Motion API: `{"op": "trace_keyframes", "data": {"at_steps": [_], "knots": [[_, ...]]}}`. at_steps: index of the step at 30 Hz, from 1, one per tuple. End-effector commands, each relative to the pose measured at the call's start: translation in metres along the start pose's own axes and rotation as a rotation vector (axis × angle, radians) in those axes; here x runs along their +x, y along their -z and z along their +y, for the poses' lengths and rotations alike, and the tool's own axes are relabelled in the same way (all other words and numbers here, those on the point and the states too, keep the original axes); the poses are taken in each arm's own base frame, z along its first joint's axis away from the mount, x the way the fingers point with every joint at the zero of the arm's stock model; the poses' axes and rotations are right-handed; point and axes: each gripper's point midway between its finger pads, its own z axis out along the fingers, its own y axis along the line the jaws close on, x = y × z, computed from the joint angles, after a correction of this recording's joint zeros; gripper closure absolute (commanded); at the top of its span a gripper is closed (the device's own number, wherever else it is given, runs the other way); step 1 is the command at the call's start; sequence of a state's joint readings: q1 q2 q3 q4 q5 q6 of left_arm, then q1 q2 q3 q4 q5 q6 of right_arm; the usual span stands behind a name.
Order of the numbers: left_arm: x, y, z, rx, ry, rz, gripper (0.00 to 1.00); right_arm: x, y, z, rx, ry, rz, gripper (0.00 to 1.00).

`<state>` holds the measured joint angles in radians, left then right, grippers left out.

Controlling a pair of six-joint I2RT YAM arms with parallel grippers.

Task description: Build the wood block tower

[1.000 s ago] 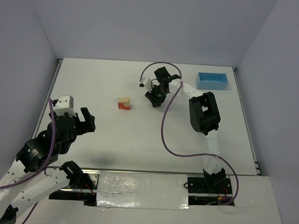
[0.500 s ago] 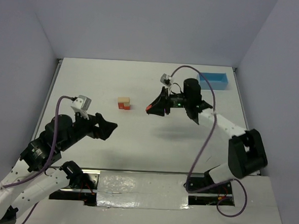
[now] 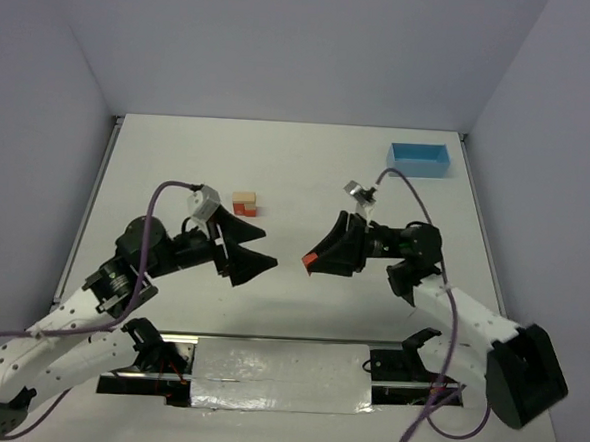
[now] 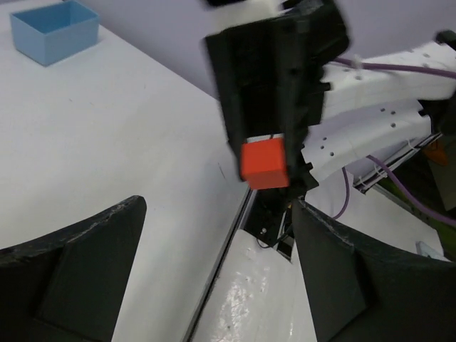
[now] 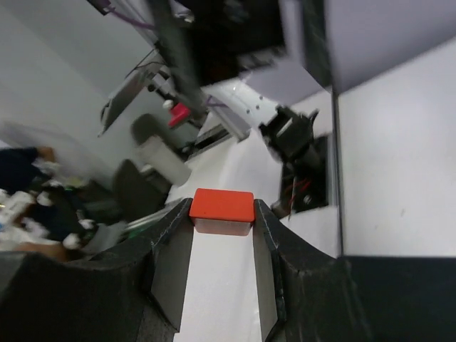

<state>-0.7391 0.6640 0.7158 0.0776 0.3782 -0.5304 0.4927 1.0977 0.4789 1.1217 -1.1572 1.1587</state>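
Plain pale walls enclosed a white desk (image 3: 178, 164) on three sides. The wood block tower (image 3: 243, 204) stood on the desk left of centre, nearer the far edge than the near edge. At this stage it was a low cluster of one tan piece beside red pieces. A light blue tray (image 3: 419, 159) sat in the far right corner, well apart from the tower.

The right tool (image 3: 315, 259) was clenched on a red block (image 5: 222, 210). The right wrist view showed the block pinched between the two fingers at their very tips, with its outer face protruding beyond them. The arm held the block above the desk, over the middle of the near half, with the tool pointing toward the left edge.

The left tool (image 3: 271, 250) was released and carried nothing. Its fingers (image 4: 85, 271) were spread wide and pointed toward the right edge, directly facing the block. The left wrist view showed the block right of centre in the gap between them but not yet inside it.

Judgement: the arrangement suited a hand-over. The tower stood on the left arm's side of the desk, so passing the block to that arm would give the shorter reach. The tip grasp appeared chosen to leave free block faces for the receiving fingers, and the wide opening allowed margin for misalignment. The red block was not yet on the tower.
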Motion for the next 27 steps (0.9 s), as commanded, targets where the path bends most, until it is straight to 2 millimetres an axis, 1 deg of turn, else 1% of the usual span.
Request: {"op": "trace_keyframes", "data": {"at_steps": [1, 2, 3, 4, 5, 6, 7, 8, 9, 10, 11, 12, 13, 14, 15, 16, 17, 19, 20, 23, 26, 27], "knots": [[-0.023, -0.022, -0.013, 0.03, 0.018, -0.047, 0.07, -0.021, -0.002, 0.036, 0.016, 0.314, -0.094, 1.0], [-0.017, -0.028, -0.016, 0.034, 0.041, -0.03, 0.08, -0.016, 0.0, 0.018, 0.105, 0.367, -0.075, 1.0], [-0.017, -0.03, -0.016, 0.014, 0.074, -0.037, 0.09, -0.028, 0.001, 0.031, 0.139, 0.456, -0.14, 1.0], [-0.015, -0.031, -0.015, 0.004, 0.09, -0.044, 0.1, -0.029, 0.002, 0.031, 0.167, 0.485, -0.157, 1.0], [-0.018, -0.032, -0.02, 0.018, 0.098, -0.065, 0.11, -0.025, 0.001, 0.032, 0.179, 0.485, -0.156, 1.0], [-0.019, -0.032, -0.024, 0.032, 0.128, -0.076, 0.12, -0.03, 0.001, 0.036, 0.189, 0.508, -0.173, 1.0], [-0.017, -0.032, -0.026, 0.045, 0.141, -0.083, 0.14, -0.03, 0.0, 0.037, 0.188, 0.504, -0.171, 1.0], [-0.017, -0.032, -0.035, 0.093, 0.147, -0.081, 0.15, -0.027, -0.004, 0.038, 0.178, 0.49, -0.159, 1.0], [-0.023, -0.032, -0.044, 0.14, 0.159, -0.11, 0.16, -0.028, -0.007, 0.037, 0.18, 0.492, -0.157, 1.0], [-0.024, -0.032, -0.05, 0.171, 0.163, -0.118, 0.16, -0.027, -0.009, 0.034, 0.192, 0.485, -0.154, 1.0], [-0.025, -0.03, -0.06, 0.221, 0.162, -0.115, 0.17, -0.028, -0.012, 0.033, 0.198, 0.491, -0.154, 1.0], [-0.029, -0.03, -0.067, 0.256, 0.157, -0.136, 0.17, -0.026, -0.017, 0.034, 0.189, 0.508, -0.145, 1.0], [-0.029, -0.03, -0.07, 0.272, 0.152, -0.138, 0.17, -0.029, -0.018, 0.032, 0.207, 0.513, -0.158, 1.0], [-0.029, -0.028, -0.076, 0.296, 0.145, -0.142, 0.17, -0.028, -0.02, 0.032, 0.207, 0.519, -0.159, 1.0], [-0.029, -0.027, -0.078, 0.312, 0.128, -0.15, 0.17, -0.025, -0.022, 0.032, 0.2, 0.519, -0.152, 1.0], [-0.029, -0.024, -0.081, 0.326, 0.114, -0.159, 0.17, -0.028, -0.023, 0.033, 0.197, 0.53, -0.167, 1.0], [-0.028, -0.023, -0.083, 0.335, 0.094, -0.163, 0.17, -0.026, -0.024, 0.032, 0.196, 0.525, -0.167, 1.0], [-0.023, -0.021, -0.084, 0.338, 0.078, -0.161, 0.19, -0.025, -0.027, 0.035, 0.177, 0.519, -0.168, 1.0], [-0.022, -0.021, -0.082, 0.33, 0.066, -0.159, 0.2, -0.024, -0.027, 0.033, 0.176, 0.514, -0.167, 1.0], [-0.016, -0.024, -0.073, 0.283, 0.056, -0.136, 0.21, -0.023, -0.029, 0.035, 0.165, 0.517, -0.171, 1.0], [-0.011, -0.024, -0.064, 0.237, 0.048, -0.123, 0.22, -0.022, -0.028, 0.034, 0.172, 0.514, -0.177, 1.0], [-0.013, -0.022, -0.063, 0.227, 0.045, -0.134, 0.21, -0.022, -0.028, 0.035, 0.169, 0.512, -0.178, 1.0]]}}
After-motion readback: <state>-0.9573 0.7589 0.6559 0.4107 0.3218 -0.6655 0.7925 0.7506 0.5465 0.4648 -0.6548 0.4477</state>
